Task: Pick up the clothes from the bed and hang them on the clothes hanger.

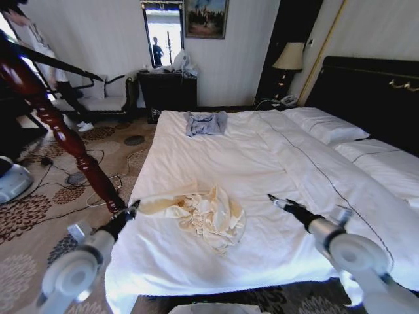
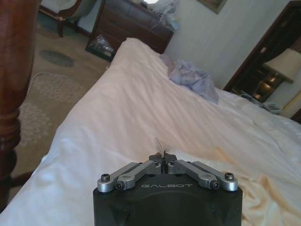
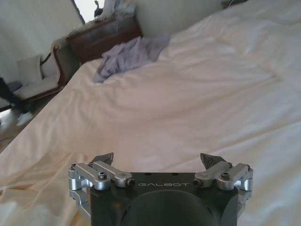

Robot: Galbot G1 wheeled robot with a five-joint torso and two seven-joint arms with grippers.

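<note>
Where the white sheet runs toward the near-left corner of the bed (image 1: 262, 157), the cream top (image 1: 206, 216) lies in a crumpled heap, one sleeve drawn out to the left gripper at the left edge of the mattress. Most of it rests on the sheet.

The left gripper (image 1: 133, 209) hovers at that left edge, holding the end of the drawn-out sleeve; in its wrist view the fingers (image 2: 163, 159) are pressed together, closed on the sleeve's end, with the cream cloth (image 2: 244, 188) spread just past them. The right gripper (image 1: 272, 197) hangs over bare sheet on the far side of the heap, near it but apart from it, and its wrist view shows its fingers (image 3: 104, 157) spread wide with white bedding (image 3: 188, 108) between them.

Farther up the bed, near the far side by the wall, a small grey-blue garment (image 1: 205, 122) lies bunched, well apart from the top. A thick reddish wooden post (image 1: 65, 134) slants over the patterned carpet to the left of the bed, close to the left arm. Beyond it stand a dark dresser (image 1: 167, 90) and a lamp (image 1: 289, 57) against the wall.
</note>
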